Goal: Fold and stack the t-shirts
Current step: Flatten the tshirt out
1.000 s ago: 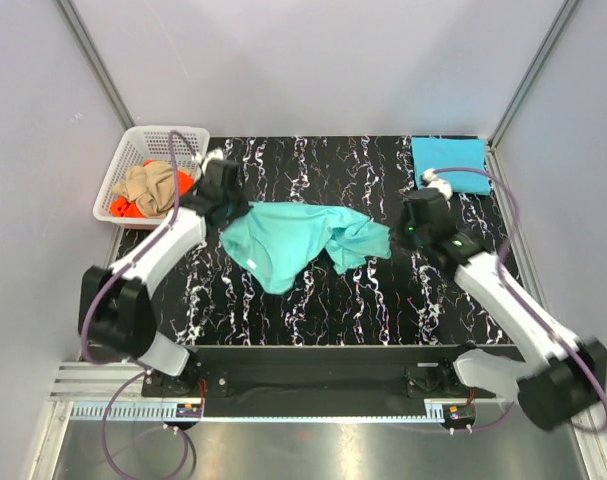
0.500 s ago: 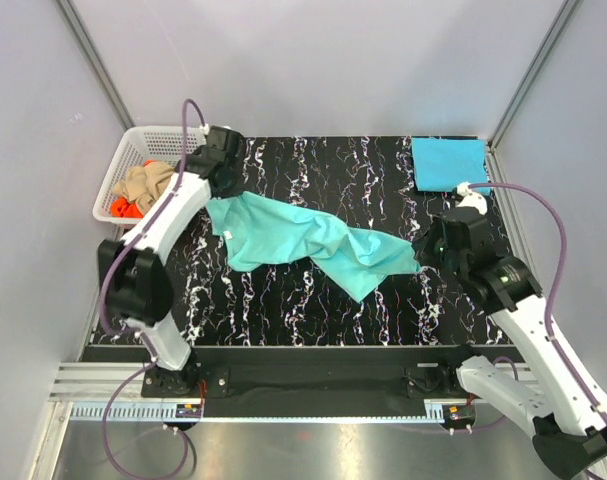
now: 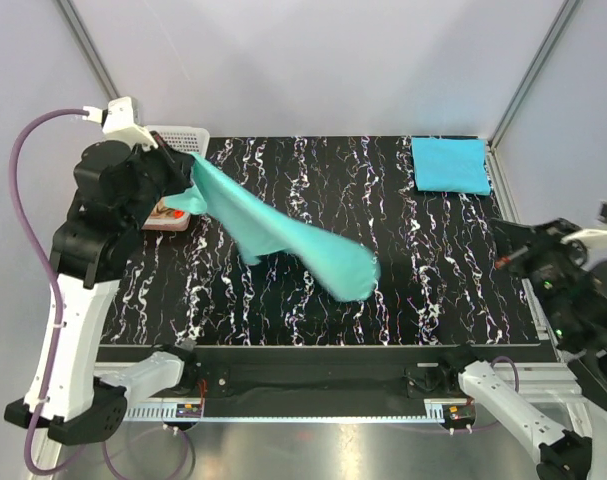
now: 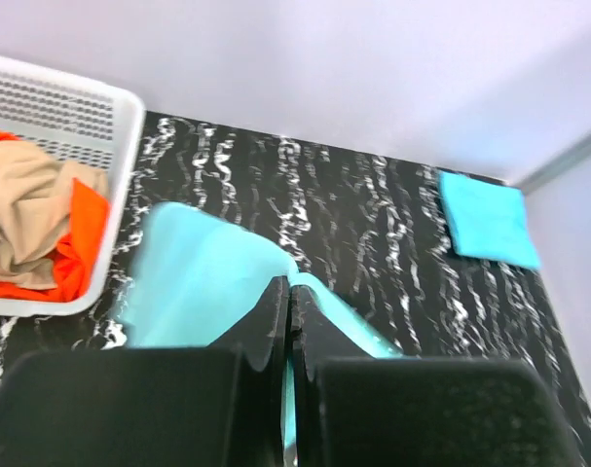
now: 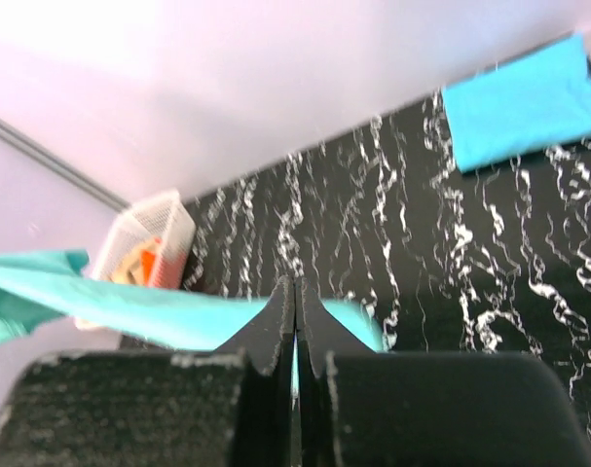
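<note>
The mint-teal t-shirt hangs stretched in the air over the table's middle. Its upper end is pinched in my left gripper, which is raised high at the left; the left wrist view shows the cloth coming out between the shut fingertips of that gripper. Its lower end dangles free, blurred. My right gripper is raised at the far right, shut, well apart from the shirt. In its own view my right gripper has the shirt behind it. A folded sky-blue t-shirt lies at the back right corner.
The white lattice basket at the back left holds a tan t-shirt and an orange one; from above my left arm hides most of the basket. Pale walls enclose the black marbled table on three sides.
Both arms have risen. The left one has lifted the mint-teal shirt up and left off the table. The right one has swung out to the far right, away from the shirt's end.
</note>
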Controlling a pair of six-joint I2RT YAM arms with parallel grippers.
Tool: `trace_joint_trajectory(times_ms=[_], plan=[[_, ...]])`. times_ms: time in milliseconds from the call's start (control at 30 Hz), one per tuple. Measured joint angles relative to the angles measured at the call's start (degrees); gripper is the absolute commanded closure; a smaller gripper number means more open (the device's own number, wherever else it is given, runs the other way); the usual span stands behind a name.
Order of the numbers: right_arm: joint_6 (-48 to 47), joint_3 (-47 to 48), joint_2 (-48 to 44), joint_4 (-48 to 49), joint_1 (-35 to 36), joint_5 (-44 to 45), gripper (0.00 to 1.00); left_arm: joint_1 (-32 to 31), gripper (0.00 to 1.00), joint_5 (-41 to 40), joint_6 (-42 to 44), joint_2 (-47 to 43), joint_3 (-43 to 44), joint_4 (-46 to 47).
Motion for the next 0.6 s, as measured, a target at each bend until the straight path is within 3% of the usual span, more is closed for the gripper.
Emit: trace_joint_trajectory(times_ms=[133,267,367,400,600], plan=[[0.00,3.37,-1.53,-1.25,0.00,1.70,1.00,0.00,1.00,4.48,-0.04,-1.20,-0.59,-1.22],[0.07,-0.35,-1.44,-0.96,0.00,0.92,1.00,0.00,1.00,9.01,-0.09,0.70,-4.22,-1.49],[0.70,-7.91,-0.07,0.55,0.00,-3.52,0.82,0.00,1.00,12.76,-0.37,2.56,-8.59,-1.51],[1.07,-10.71,1.03,1.49,0.00,-5.46,0.71,0.00,1.00,13.57,-0.42,2.93,-9.60,-1.75],[3.93,-28.28,11.91,14.73,0.15,-19.04,0.53,0.00,1.00,12.66,-0.50,2.60,-12.52,-4.63]])
